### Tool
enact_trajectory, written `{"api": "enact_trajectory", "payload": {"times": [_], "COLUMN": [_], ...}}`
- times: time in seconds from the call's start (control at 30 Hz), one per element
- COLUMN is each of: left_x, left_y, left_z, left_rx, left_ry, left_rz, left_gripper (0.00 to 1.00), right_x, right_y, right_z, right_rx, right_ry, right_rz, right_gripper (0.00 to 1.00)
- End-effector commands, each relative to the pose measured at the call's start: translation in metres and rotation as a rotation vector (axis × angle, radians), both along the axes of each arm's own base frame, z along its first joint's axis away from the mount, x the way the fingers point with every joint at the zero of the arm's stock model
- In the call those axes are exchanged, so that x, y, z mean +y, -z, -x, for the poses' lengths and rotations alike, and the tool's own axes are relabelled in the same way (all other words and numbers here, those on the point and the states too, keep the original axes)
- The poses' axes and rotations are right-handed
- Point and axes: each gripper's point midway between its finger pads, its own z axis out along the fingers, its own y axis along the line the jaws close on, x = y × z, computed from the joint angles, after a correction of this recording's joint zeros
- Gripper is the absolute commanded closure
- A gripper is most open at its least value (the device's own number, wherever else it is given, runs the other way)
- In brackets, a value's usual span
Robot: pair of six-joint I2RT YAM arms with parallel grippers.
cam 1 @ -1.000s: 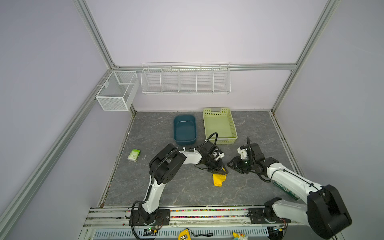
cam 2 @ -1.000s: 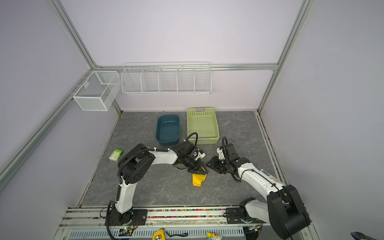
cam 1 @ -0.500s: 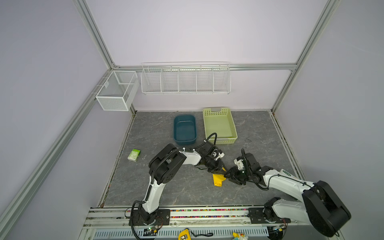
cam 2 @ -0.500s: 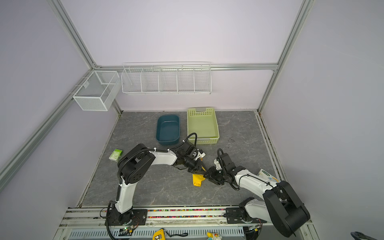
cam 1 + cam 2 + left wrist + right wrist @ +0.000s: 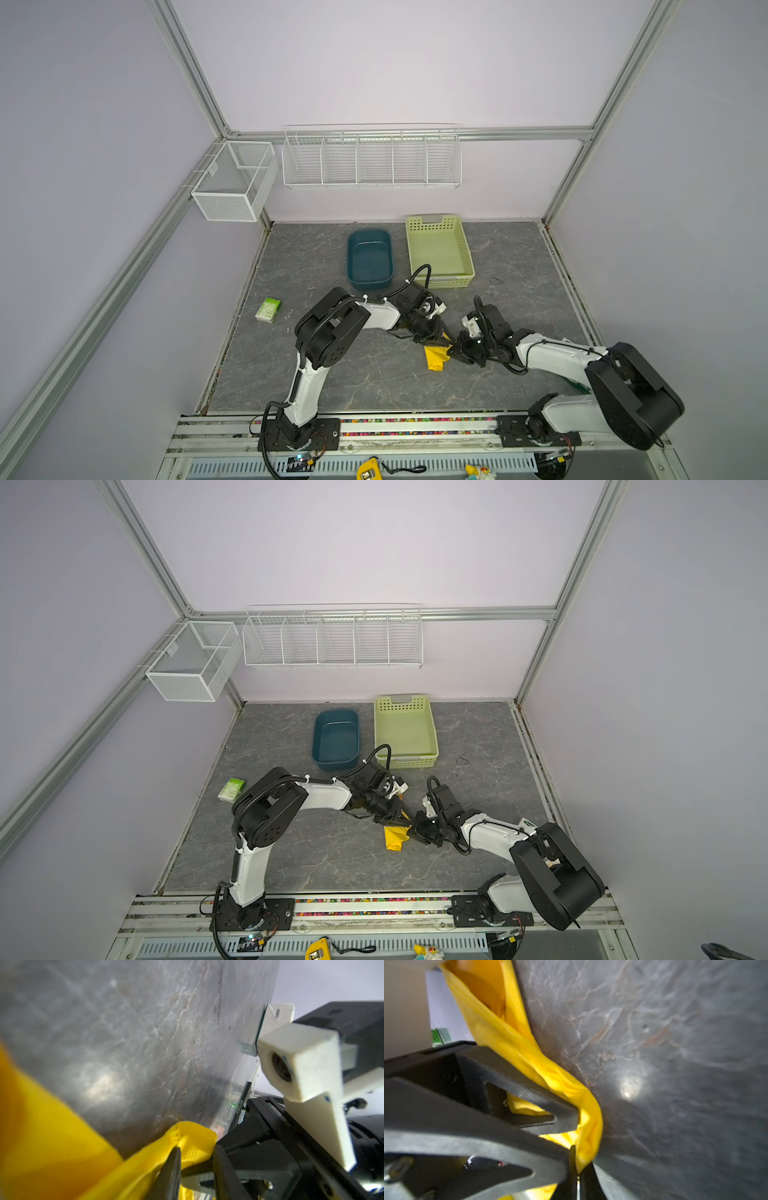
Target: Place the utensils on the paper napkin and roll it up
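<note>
The yellow paper napkin (image 5: 434,360) (image 5: 394,838) lies bunched into a loose roll on the grey table, between the two arms. My left gripper (image 5: 437,340) (image 5: 197,1159) is open at its upper end, with yellow paper between the fingers. My right gripper (image 5: 456,353) (image 5: 578,1169) reaches in from the right and is shut on a fold of the napkin's edge (image 5: 588,1147). Of the utensils, only an orange-brown piece (image 5: 481,991) shows inside the roll's open end; the rest is wrapped and hidden.
A dark blue tub (image 5: 370,259) and a light green basket (image 5: 439,249) stand behind the grippers. A small green-white packet (image 5: 268,309) lies at the left. White wire baskets (image 5: 371,158) hang on the back wall.
The right gripper has come in from the right to the napkin and shut on its edge. The left gripper has stayed on the roll.
</note>
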Motion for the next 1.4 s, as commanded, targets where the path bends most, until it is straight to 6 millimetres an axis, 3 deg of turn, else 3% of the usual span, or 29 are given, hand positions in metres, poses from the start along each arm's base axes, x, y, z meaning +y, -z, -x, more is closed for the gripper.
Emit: {"api": "enact_trajectory", "payload": {"times": [0.0, 0.17, 0.4, 0.93, 1.1, 1.27, 1.37], "left_x": [0.01, 0.016, 0.036, 0.054, 0.059, 0.06, 0.06], "left_y": [-0.013, -0.04, -0.041, 0.023, 0.031, 0.033, 0.034], "left_z": [-0.017, -0.028, -0.024, -0.015, -0.011, -0.009, -0.009], "left_rx": [-0.029, -0.096, -0.147, -0.079, -0.058, -0.051, -0.048], "left_ry": [-0.089, -0.123, -0.094, -0.067, -0.067, -0.061, -0.062], "left_rz": [-0.015, -0.028, -0.149, -0.285, -0.311, -0.313, -0.312], "left_gripper": [0.71, 0.71, 0.78, 0.79, 0.79, 0.8, 0.8], "right_x": [-0.013, -0.016, -0.02, -0.022, -0.024, -0.023, -0.016], "right_y": [0.012, 0.019, 0.022, 0.021, 0.014, -0.01, -0.031], "right_z": [0.007, 0.012, 0.014, 0.023, 0.024, 0.023, 0.021], "right_rx": [0.031, 0.052, 0.063, 0.08, 0.073, 0.038, -0.004], "right_ry": [0.008, -0.006, -0.02, -0.062, -0.072, -0.09, -0.12], "right_rz": [0.086, 0.109, 0.136, 0.156, 0.167, 0.161, 0.128], "right_gripper": [0.93, 0.93, 0.93, 0.93, 0.92, 0.75, 0.7]}}
